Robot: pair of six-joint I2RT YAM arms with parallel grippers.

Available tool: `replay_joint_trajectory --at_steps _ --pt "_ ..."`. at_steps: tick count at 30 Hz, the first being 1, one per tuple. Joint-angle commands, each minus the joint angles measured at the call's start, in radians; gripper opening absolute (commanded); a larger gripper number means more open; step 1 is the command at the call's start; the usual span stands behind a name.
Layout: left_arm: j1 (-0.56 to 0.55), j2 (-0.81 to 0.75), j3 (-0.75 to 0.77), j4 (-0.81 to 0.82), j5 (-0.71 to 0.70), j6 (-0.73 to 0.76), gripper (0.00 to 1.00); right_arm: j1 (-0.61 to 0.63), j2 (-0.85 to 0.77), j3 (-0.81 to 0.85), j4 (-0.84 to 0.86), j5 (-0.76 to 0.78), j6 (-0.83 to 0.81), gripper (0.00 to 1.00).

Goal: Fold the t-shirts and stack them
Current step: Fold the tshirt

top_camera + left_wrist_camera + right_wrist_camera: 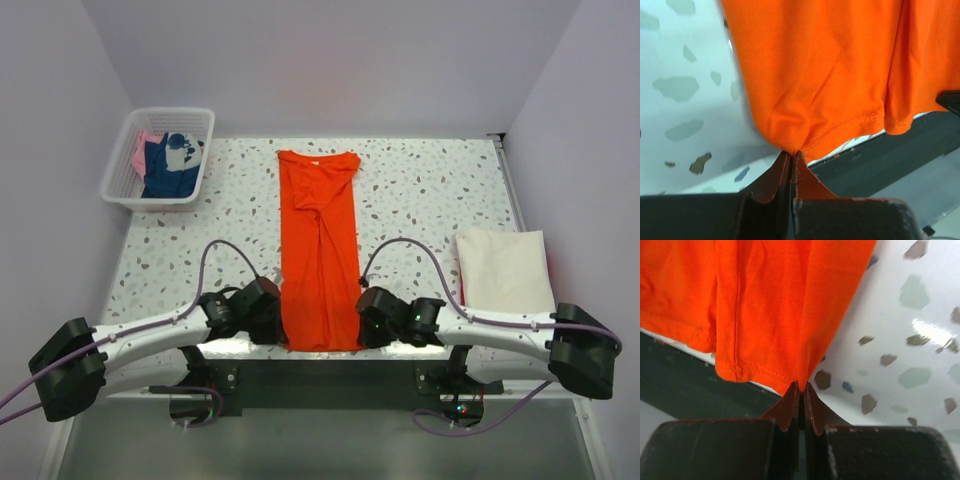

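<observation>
The left gripper (791,156) is closed tight on the near left corner of the orange t-shirt (320,255), its fingertips pressed together with the stitched hem pinched between them. The right gripper (801,387) is clamped the same way on the near right corner, the cloth gathering into a small peak where the tips meet. Both arms reach in from the sides, one at each side of the shirt's near end.

The orange t-shirt lies in the middle of the speckled table (420,190) as a long narrow strip running from far to near, its sides folded inward. The collar end is far and slightly rumpled, and the hem reaches the table's near edge.

A cream-white t-shirt (503,270) lies folded flat at the right side of the table, well apart from the orange one. In the far left corner stands a white mesh basket (120,178) holding a crumpled navy blue t-shirt (165,178) and a pink t-shirt (143,152).
</observation>
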Motion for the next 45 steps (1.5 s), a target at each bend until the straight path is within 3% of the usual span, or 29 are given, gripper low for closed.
replay_joint_trajectory --at_steps 1,7,11,14,19,28,45 --pt "-0.011 -0.078 0.027 -0.112 0.047 0.037 0.0 0.077 -0.042 0.0 -0.055 0.023 0.087 0.0" --pt "-0.007 -0.099 0.134 -0.166 -0.039 0.087 0.0 0.092 -0.054 0.107 -0.199 0.158 0.061 0.0" --pt "0.053 -0.068 0.207 -0.135 -0.071 0.132 0.0 0.012 -0.016 0.238 -0.233 0.222 -0.011 0.0" --pt "0.122 -0.014 0.243 -0.072 -0.049 0.176 0.0 -0.106 0.044 0.288 -0.172 0.158 -0.091 0.0" --pt "0.196 0.096 0.303 0.021 -0.044 0.233 0.0 -0.182 0.208 0.436 -0.138 0.167 -0.187 0.0" --pt "0.369 0.3 0.462 0.103 -0.052 0.282 0.0 -0.371 0.451 0.647 -0.083 0.107 -0.24 0.0" --pt "0.526 0.615 0.66 0.201 0.034 0.322 0.0 -0.57 0.716 0.894 -0.084 -0.04 -0.295 0.0"
